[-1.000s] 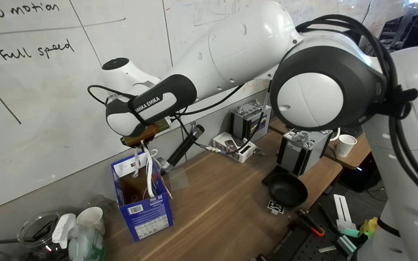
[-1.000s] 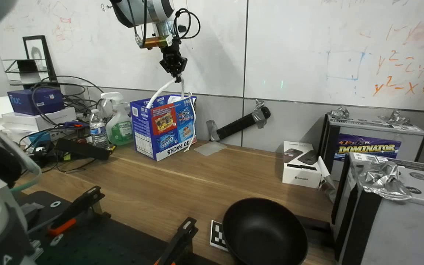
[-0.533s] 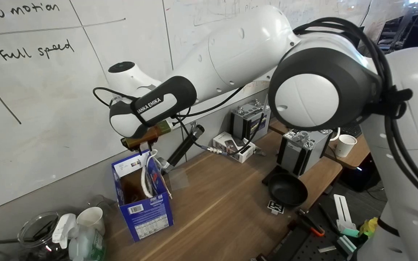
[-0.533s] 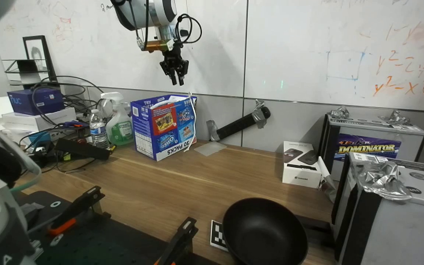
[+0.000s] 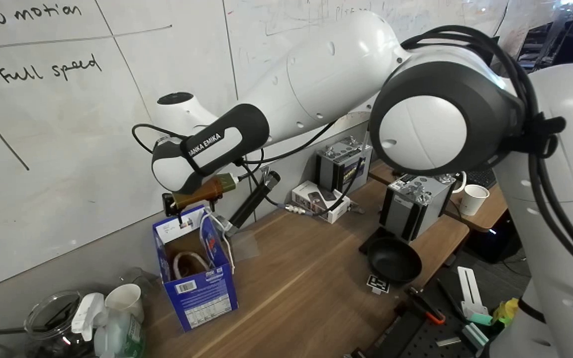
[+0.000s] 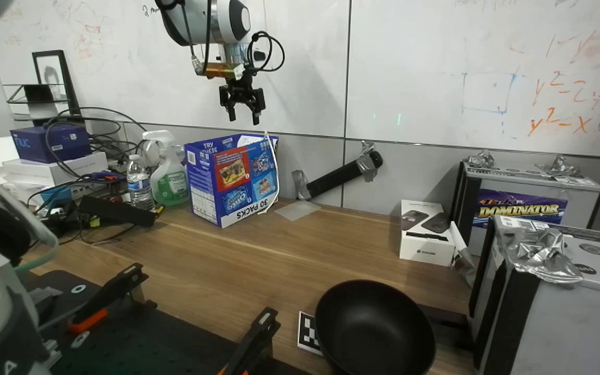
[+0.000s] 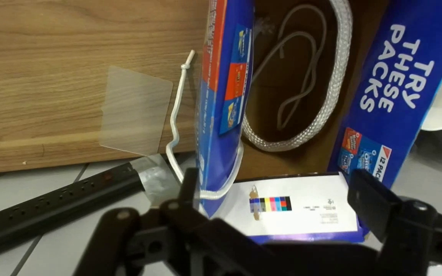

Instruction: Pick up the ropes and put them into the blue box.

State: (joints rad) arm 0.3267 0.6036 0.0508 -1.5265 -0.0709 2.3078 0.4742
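The blue box (image 6: pixel 206 179) stands upright on the table, its top flaps raised. In the wrist view, a thick white braided rope (image 7: pixel 322 117) curves inside it, and a thinner rope (image 7: pixel 311 76) lies in loops deeper down. A thin white cord (image 7: pixel 169 147) is draped over one side wall: part of it runs over the inner face, and its knotted end hangs outside the box. Above the box top, my gripper (image 6: pixel 244 117) stands wide open with nothing between its fingers. In the wrist view, the gripper (image 7: pixel 274 184) spans the white flap, one finger overlapping the cord in the picture.
Beside the box are a spray bottle (image 6: pixel 171 182), a paper cup (image 5: pixel 126 301) and a clear jar (image 5: pixel 52 318). Behind it, a black power strip (image 6: pixel 341 175) is taped to the wall. A black pan (image 6: pixel 375 328) sits farther forward on the table.
A second ago my gripper was shut on the thick white rope over the box. It has opened, and the rope has dropped inside. The arm has shifted slightly.
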